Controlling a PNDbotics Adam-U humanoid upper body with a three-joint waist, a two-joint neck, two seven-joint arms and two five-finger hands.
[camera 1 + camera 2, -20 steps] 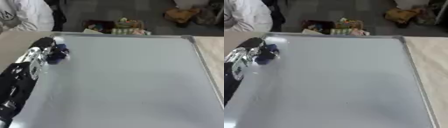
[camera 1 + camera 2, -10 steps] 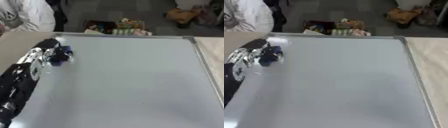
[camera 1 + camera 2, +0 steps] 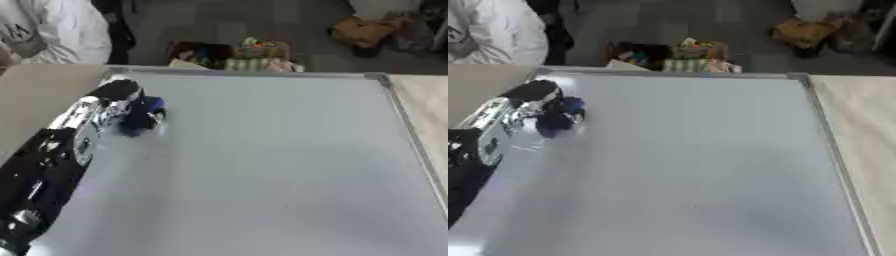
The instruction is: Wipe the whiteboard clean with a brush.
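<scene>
1. The left arm came in from the lower left corner and lay along the left side of the whiteboard (image 3: 262, 165), black with a silver stretch near the wrist.
2. The left hand (image 3: 122, 102) sat near the board's upper left corner, its fingers curled round a dark blue brush (image 3: 143, 116) that rested on the board surface.
3. The board lay flat on a pale wooden table (image 3: 429, 110), its grey face looking mostly blank, with a metal frame along the far and right edges.
4. Beyond the far edge, on the floor, stood a dark box (image 3: 636, 52) holding colourful items too blurred to name.
5. Further right on the floor sat a brown heap (image 3: 363, 31), its contents unclear.
6. The left eye view showed more of the arm's length; the right eye view cut it short at the left edge.
7. The right hand appeared in neither view.
</scene>
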